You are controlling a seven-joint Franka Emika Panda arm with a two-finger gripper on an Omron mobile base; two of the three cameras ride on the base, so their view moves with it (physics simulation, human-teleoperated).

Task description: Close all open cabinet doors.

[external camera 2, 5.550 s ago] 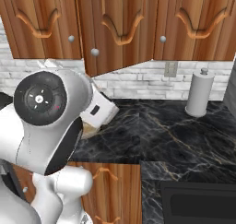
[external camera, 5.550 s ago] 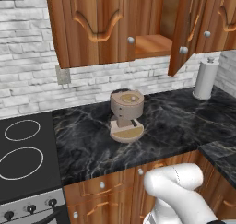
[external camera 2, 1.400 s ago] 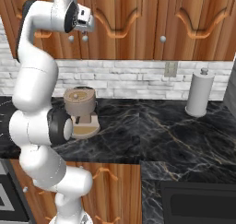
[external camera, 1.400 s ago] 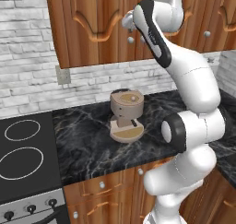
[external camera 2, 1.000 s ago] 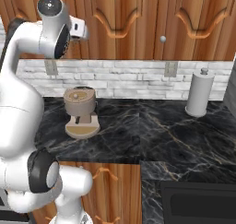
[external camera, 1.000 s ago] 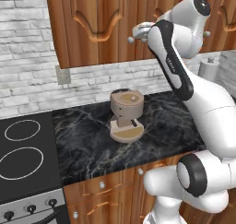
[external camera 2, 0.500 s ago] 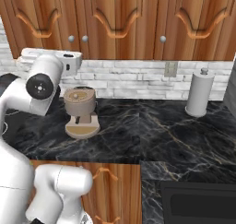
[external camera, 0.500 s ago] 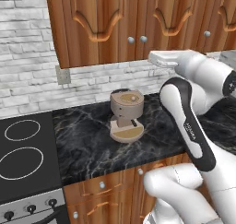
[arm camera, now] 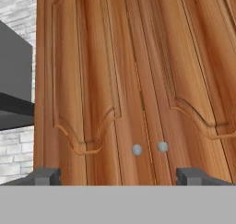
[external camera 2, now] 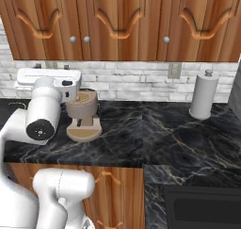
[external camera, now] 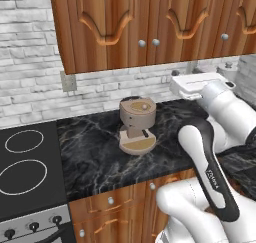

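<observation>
Fingers (arm camera: pixel 47 176) are spread wide with nothing held, since pushing needs no grip. Cabinet doors (external camera: pixel 107 29) above the tabletop (external camera: pixel 100 152) are all seen flush shut, so probably done.

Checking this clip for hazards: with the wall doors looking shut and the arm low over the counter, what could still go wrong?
1. The hand hangs well out in front of the coffee machine; a swing toward it could knock it over.
2. The cabinet doors appear flush, but a slight gap would be hard to spot from these angles, so one may be unlatched.
3. The fingers stand open, and could snag a silver knob if the hand advances.
</observation>
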